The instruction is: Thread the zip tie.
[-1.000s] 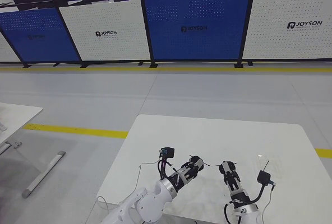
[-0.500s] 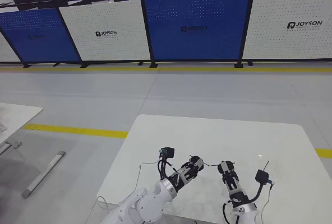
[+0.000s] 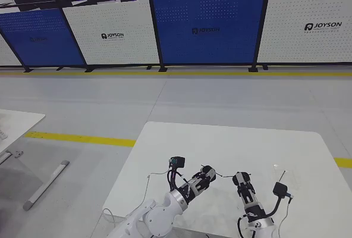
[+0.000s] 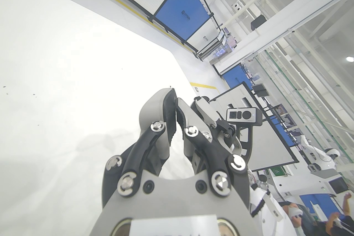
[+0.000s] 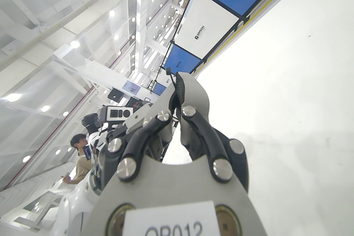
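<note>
The thin black zip tie [image 3: 223,175] spans the short gap between my two grippers above the white table [image 3: 223,143]. On the left of that gap, my left gripper [image 3: 209,173] is shut on one end, and just a tiny tip of the tie [image 4: 170,87] pokes past its fingertips [image 4: 169,101]. My right gripper [image 3: 240,177] is shut on the other end. In the right wrist view the zip tie's square head [image 5: 168,71] sticks out beyond the right gripper [image 5: 179,80]. Both grippers hover over the middle of the table, facing each other.
A clear plastic bag [image 3: 284,173] lies flat on the table to the right of the right arm. The table's far half is bare white surface. The right arm's gripper and camera [image 4: 243,115] sit close behind my left fingers.
The right arm's wrist shifted a little to the left and back again. Both grippers stay shut on the zip tie in the same place.
</note>
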You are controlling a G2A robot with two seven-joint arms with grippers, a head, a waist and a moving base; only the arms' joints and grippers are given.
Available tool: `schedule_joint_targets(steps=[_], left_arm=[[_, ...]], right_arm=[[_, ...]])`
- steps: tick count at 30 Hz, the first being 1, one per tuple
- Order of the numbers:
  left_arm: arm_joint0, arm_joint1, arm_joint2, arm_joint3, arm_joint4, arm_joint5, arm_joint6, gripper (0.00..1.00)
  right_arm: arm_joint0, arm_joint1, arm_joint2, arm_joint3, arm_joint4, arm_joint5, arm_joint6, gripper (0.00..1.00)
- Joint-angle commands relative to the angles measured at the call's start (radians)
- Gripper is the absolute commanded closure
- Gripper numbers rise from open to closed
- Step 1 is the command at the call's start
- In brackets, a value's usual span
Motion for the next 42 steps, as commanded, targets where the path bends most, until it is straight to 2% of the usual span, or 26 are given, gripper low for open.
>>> schedule_joint_targets(steps=[1,12,30,42], left_arm=[[0.0,0.0,0.0,0.0,0.0,0.0,0.0,1.0],[0.0,0.0,0.0,0.0,0.0,0.0,0.0,1.0],[0.0,0.0,0.0,0.0,0.0,0.0,0.0,1.0],[0.0,0.0,0.0,0.0,0.0,0.0,0.0,1.0]], right_arm=[[0.004,-0.001,-0.003,0.002,-0.001,0.005,0.002,1.0],[0.016,-0.009,-0.017,0.007,-0.016,0.023,0.004,1.0],[-0.011,-0.01,0.014,-0.004,-0.007,-0.003,0.001,1.0],[0.011,-0.018,0.002,0.013,-0.008,0.014,0.014,1.0]])
